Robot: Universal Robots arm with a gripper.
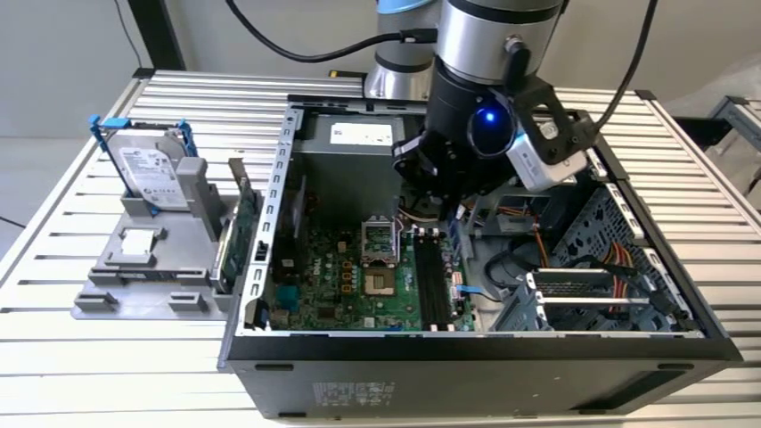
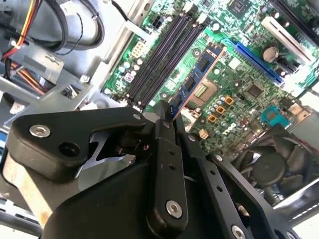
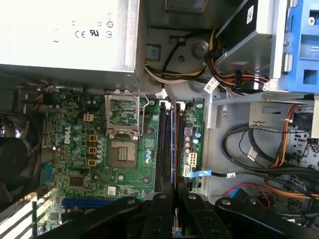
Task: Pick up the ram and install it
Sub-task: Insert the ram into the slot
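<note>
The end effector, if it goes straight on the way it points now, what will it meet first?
Probably the memory slots on the motherboard: the end effector, shut on the ram, points down at them, though depth is unclear.

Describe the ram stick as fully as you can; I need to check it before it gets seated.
The ram is a thin, narrow blue circuit-board stick with small black chips and an orange-gold edge. In the second wrist view it runs out from between the closed jaws of the gripper, held by one end and seen nearly edge-on, over the green motherboard beside the long black memory slots. Whether it touches a slot cannot be told. In the first wrist view it shows as a thin blue line along those slots.
</note>
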